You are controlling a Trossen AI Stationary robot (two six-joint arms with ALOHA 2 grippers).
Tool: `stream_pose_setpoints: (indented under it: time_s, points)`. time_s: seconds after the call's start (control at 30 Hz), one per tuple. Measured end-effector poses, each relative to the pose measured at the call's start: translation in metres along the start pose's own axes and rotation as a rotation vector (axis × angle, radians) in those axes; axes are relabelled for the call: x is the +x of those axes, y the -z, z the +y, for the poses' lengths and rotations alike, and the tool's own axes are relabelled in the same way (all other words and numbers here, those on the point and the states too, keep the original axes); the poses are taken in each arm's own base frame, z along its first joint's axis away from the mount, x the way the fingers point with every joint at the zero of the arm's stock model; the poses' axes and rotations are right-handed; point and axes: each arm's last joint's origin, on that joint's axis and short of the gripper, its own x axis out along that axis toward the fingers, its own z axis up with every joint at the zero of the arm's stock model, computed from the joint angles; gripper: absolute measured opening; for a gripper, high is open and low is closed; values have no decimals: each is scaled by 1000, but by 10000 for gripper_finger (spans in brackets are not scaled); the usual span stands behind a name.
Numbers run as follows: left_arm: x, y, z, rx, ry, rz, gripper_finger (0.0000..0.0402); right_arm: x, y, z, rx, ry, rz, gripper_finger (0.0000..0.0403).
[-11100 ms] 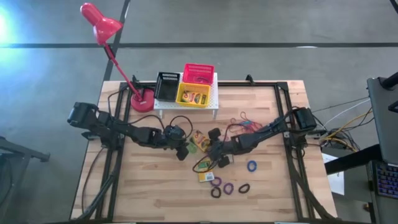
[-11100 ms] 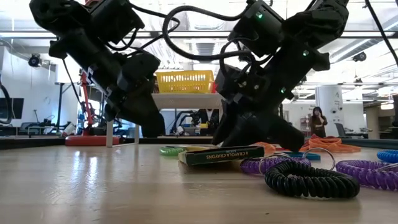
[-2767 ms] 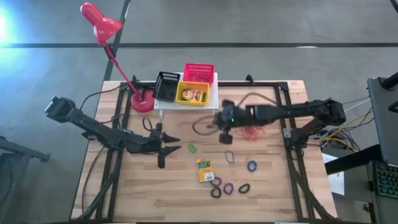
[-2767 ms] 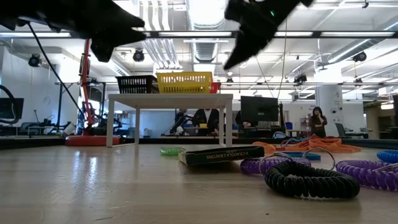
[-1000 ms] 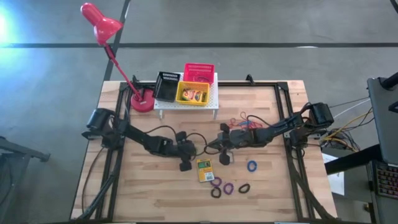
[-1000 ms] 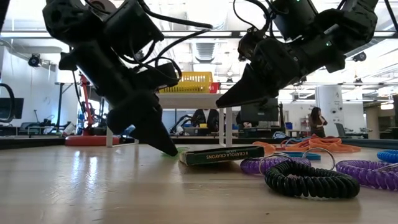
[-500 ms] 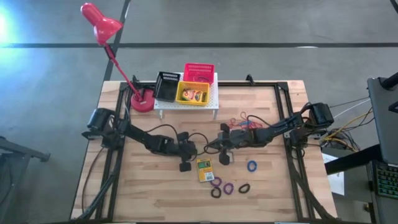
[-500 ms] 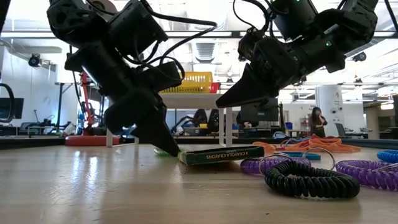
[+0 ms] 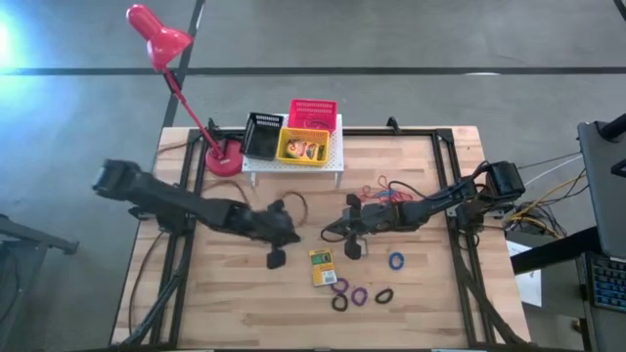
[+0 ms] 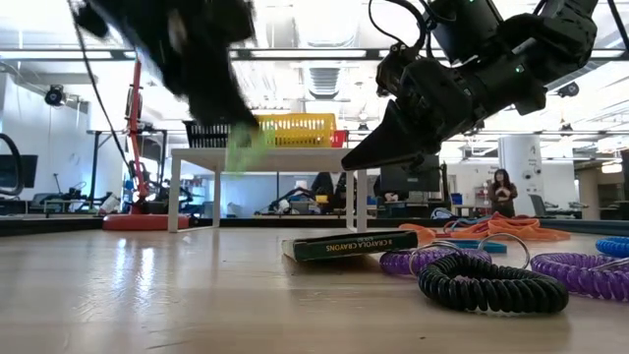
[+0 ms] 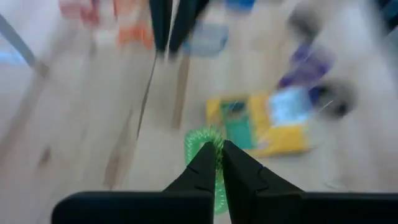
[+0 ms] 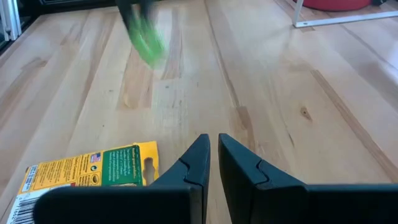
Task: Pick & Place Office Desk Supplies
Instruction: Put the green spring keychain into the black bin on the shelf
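My left gripper [image 11: 216, 163] was pinched shut on the small green coiled ring [image 11: 208, 152], lifted clear of the wooden table [image 9: 245, 303]. Next came carrying it to the mesh baskets [image 9: 293, 137]. My right gripper [image 12: 213, 158] hovered closed and empty above the yellow-green crayon box [image 12: 93, 168].

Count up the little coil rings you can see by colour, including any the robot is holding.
Blue rings: 1
Purple rings: 2
Black rings: 2
Green ring, held off the table in the left pincer: 1
Total: 6 in view; any hidden under the arms are not counted.
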Motion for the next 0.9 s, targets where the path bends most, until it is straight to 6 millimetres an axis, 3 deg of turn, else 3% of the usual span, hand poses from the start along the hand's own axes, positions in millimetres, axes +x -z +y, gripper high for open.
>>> stream_pose_setpoints:
  time_s: [0.23, 0.37, 0.47, 0.7, 0.9]
  points:
    - [-74, -36, 25, -73, -76, -300, 18, 0, -2, 0, -12, -3, -20, 31]
    - [-99, -46, 59, -64, -239, -397, 15, 0, -4, 1, -21, -7, -42, 31]
    - [-112, -57, 91, -73, -385, -351, 12, 0, -5, 1, -19, -10, -56, 31]
    - [-125, -89, 169, -116, -654, -55, 10, 0, -7, 1, -4, -14, -77, 31]
    - [-100, -94, 214, -45, -762, 272, 14, 0, -8, 2, 17, -17, -83, 31]
